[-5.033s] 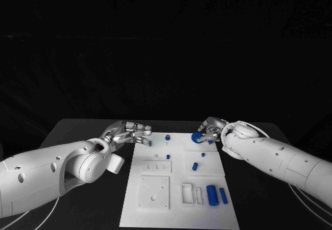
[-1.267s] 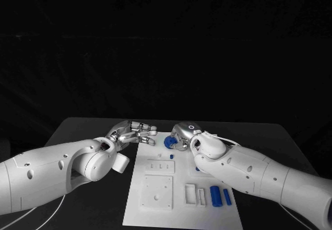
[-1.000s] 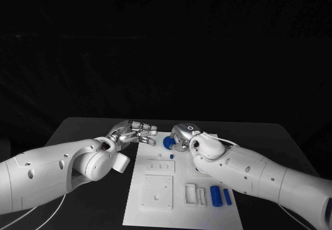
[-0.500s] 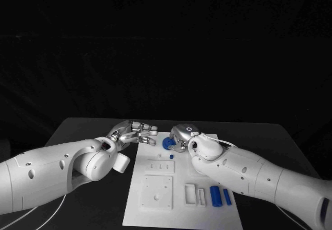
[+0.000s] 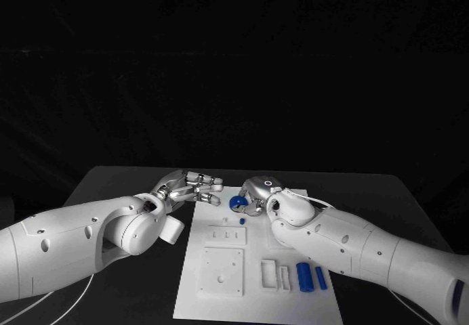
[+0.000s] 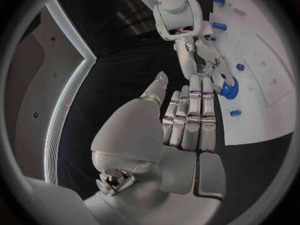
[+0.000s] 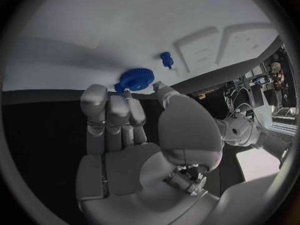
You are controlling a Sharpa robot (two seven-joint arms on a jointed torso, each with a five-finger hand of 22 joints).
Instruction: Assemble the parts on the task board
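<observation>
Right hand [image 5: 256,197] pinches the small blue toothed plastic gear [image 5: 238,202] by its rim at the white task board's [image 5: 256,298] far edge; it looks light, stiff, while left hand [image 5: 188,187] waits open-fingered beside.

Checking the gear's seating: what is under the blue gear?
The blue gear, held by the right hand, sits over the white task board. Whatever lies directly beneath it is covered.
</observation>
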